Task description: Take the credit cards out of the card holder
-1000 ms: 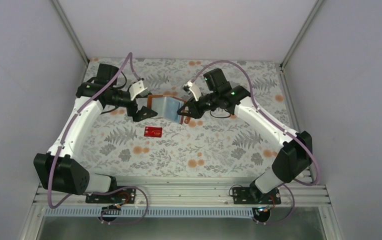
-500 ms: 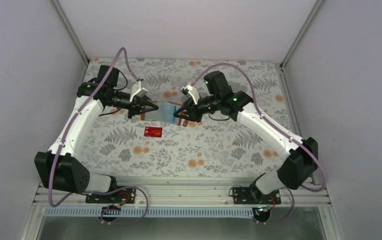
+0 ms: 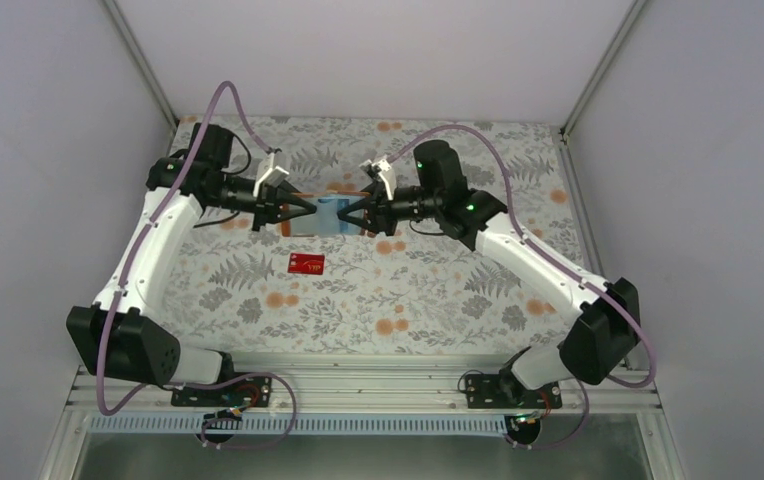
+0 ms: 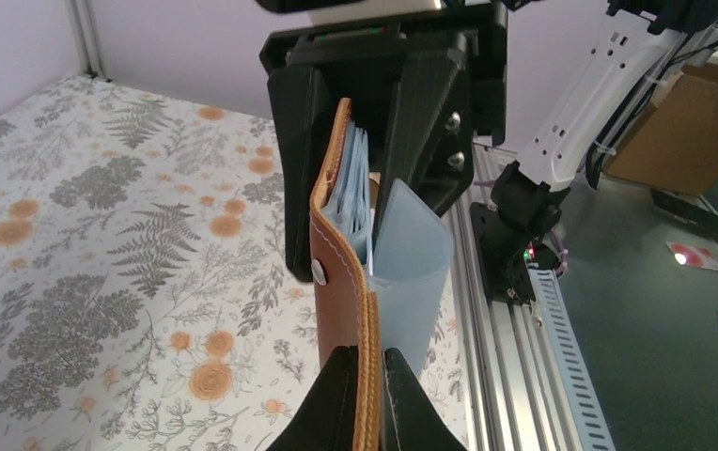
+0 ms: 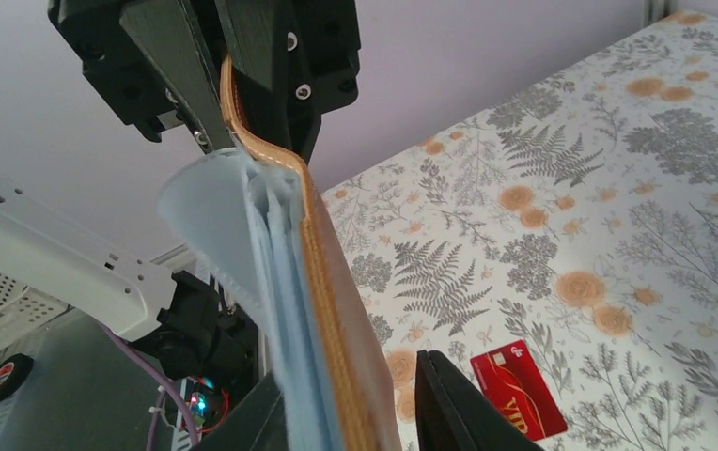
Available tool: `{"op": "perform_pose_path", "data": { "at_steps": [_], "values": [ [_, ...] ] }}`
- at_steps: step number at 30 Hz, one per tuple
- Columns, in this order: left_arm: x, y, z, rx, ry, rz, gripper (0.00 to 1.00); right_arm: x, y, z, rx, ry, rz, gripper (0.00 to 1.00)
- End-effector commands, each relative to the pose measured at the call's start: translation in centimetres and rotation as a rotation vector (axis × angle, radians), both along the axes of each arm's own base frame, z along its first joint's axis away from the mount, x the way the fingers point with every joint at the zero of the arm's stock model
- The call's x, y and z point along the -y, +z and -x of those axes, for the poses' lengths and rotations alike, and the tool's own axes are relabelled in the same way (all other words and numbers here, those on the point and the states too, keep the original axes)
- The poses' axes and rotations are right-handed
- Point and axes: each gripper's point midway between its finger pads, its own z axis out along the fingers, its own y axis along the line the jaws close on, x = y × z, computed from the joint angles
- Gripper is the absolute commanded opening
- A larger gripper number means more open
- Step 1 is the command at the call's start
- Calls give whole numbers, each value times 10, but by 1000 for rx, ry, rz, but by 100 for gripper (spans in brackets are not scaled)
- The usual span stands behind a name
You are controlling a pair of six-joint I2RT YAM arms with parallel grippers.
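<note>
This looks like a robot lab: plain white walls (image 3: 48,150) box in a flowery desk (image 3: 438,290) with a metal rail (image 3: 358,385).

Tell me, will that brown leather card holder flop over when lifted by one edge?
Probably fairly stiff: the brown leather folding card holder shows a nearly straight edge while pinched by the left tool. Its pale grey-blue inner pocket bows outward, so that part is likely floppy. It looks thin, so probably light.

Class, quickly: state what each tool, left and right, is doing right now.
Left tool: closed, pinching the card holder by its edge.
Right tool: slightly open, jaws straddling the card holder's other end, a gap showing on one side.
</note>
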Motion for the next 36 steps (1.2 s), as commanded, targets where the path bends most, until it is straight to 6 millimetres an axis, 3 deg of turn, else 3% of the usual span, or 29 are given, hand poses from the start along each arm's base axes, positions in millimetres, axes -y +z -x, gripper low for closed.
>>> {"op": "perform_pose_path", "data": {
  "at_steps": [1,6,10,12,13,15,16,19,20,25,27,31,36],
  "values": [
    [7,17,3,13,-34,78,2,-18,4,2,9,38,-42,32],
    [6,10,-3,0,-13,60,2,-26,3,4,5,40,-52,33],
    [6,2,-13,-23,27,33,2,-29,7,5,3,41,-66,6],
    [4,-3,-22,-32,73,1,7,-29,8,4,-9,33,-64,4],
    [3,-7,-27,-37,102,-20,22,-29,7,1,-20,16,-57,4],
    [-1,-15,-38,-29,162,-72,61,-30,3,-9,-52,-39,-31,4],
    [-2,-19,-41,-23,178,-91,74,-30,1,-14,-70,-67,-18,4],
    [-6,-24,-46,3,209,-132,98,-31,-2,-24,-109,-122,2,4],
    [-6,-25,-46,7,213,-138,100,-32,-3,-24,-114,-123,2,4],
    [-3,-28,-48,23,221,-161,100,-35,5,-20,-110,-107,-11,4],
    [-5,-35,-58,15,266,-191,93,-39,11,-10,-96,-52,-26,4],
    [-9,-42,-67,14,306,-234,60,-37,30,11,-40,50,-66,4],
    [-8,-33,-56,24,252,-200,5,-19,41,14,12,45,-68,6]
  ]
}}
